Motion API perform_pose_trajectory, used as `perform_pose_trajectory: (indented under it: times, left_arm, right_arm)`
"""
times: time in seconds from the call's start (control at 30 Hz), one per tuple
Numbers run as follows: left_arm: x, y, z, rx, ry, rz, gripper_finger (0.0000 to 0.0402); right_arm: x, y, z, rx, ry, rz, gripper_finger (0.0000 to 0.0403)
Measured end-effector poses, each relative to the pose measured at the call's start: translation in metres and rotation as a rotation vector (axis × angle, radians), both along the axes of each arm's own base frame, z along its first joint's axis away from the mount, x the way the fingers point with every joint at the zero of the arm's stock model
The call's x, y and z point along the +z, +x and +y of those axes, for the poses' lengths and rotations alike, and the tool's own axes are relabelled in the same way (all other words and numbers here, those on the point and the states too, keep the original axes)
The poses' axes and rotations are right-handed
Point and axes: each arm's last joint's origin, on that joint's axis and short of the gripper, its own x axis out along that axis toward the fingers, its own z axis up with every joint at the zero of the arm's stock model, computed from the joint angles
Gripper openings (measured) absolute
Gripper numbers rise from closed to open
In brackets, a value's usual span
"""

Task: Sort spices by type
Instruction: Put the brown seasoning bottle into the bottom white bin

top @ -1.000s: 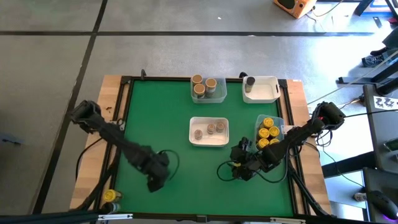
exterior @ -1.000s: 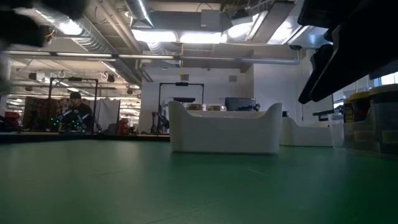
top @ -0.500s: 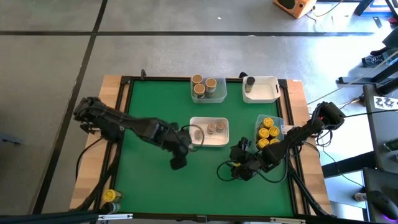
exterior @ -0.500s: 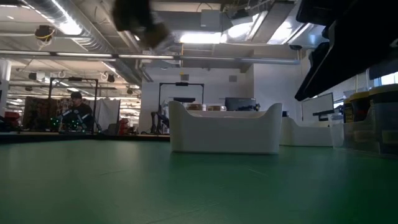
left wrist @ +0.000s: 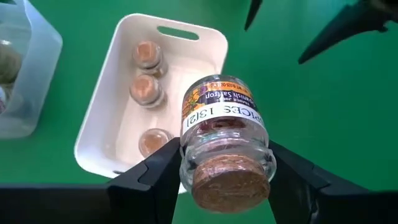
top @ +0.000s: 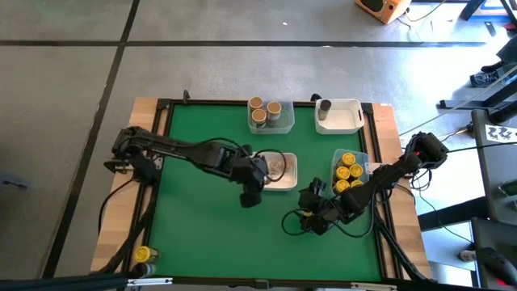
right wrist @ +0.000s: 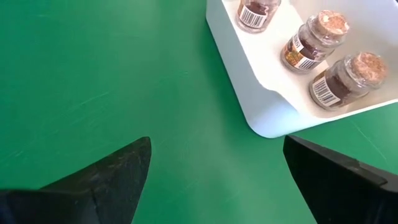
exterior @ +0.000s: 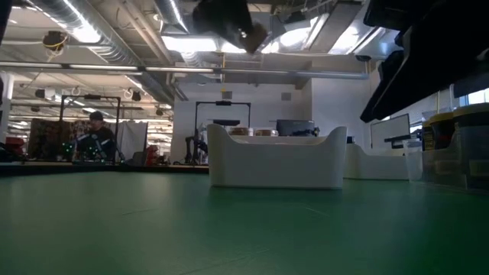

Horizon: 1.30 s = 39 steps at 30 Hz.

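The left claw [left wrist: 224,180] is clamped on a small clear glass spice jar with a cork lid and a printed label [left wrist: 225,140], carried in the air above the green desk [top: 202,218]. Just beyond that claw lies a white rectangular plastic tray [left wrist: 186,37] holding three more cork-lidded jars [left wrist: 147,91]. The right claw [right wrist: 211,180] hovers low over the desk with its fingers spread wide apart and nothing between them; a corner of the same white tray sits just ahead of it
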Motion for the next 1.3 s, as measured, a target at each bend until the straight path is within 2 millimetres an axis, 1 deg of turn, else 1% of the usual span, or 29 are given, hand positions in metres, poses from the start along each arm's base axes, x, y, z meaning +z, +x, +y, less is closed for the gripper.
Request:
perform_pose_trajectory:
  times: [0.13,0.3,0.43,0.57,0.7,0.77,0.83,0.93,1.1,1.2,1.3]
  left_arm:
    - [-0.002,0.015,0.01,0.016,0.019,0.058,0.0189]
    - [-0.011,0.027,0.035,0.083,0.025,0.119,0.0189]
    - [-0.022,0.033,0.056,0.141,0.023,0.152,0.0189]
    - [-0.04,0.04,0.068,0.17,0.025,0.205,0.0189]
    - [-0.062,0.049,0.073,0.181,0.027,0.263,0.0189]
    - [-0.072,0.051,0.077,0.225,0.048,0.291,0.0189]
    - [-0.082,0.052,0.08,0.271,0.098,0.332,0.0189]
    - [-0.093,0.051,0.085,0.287,0.118,0.39,0.0189]
    - [-0.104,0.053,0.087,0.267,0.119,0.437,0.0189]
    - [-0.105,0.054,0.084,0.25,0.112,0.439,0.0189]
    - [-0.106,0.054,0.08,0.221,0.058,0.444,0.0189]
  right_arm:
    - [0.0,0.0,0.0,-0.004,-0.007,-0.004,0.0364]
    - [0.0,0.0,0.0,-0.006,-0.01,-0.006,0.0364]
    - [0.0,0.0,0.0,-0.007,-0.013,-0.008,0.0364]
    - [0.0,0.0,0.0,-0.007,-0.013,-0.007,0.0364]
    - [0.0,0.0,0.0,-0.007,-0.013,-0.007,0.0364]
    - [0.0,0.0,0.0,-0.007,-0.013,-0.007,0.0364]
    - [0.0,0.0,0.0,-0.007,-0.013,-0.007,0.0364]
    - [0.0,0.0,0.0,-0.007,-0.013,-0.007,0.0364]
    - [0.0,0.0,0.0,-0.007,-0.013,-0.007,0.0364]
    - [0.0,0.0,0.0,-0.007,-0.013,-0.008,0.0364]
    - [0.0,0.0,0.0,-0.008,-0.014,-0.009,0.0364]
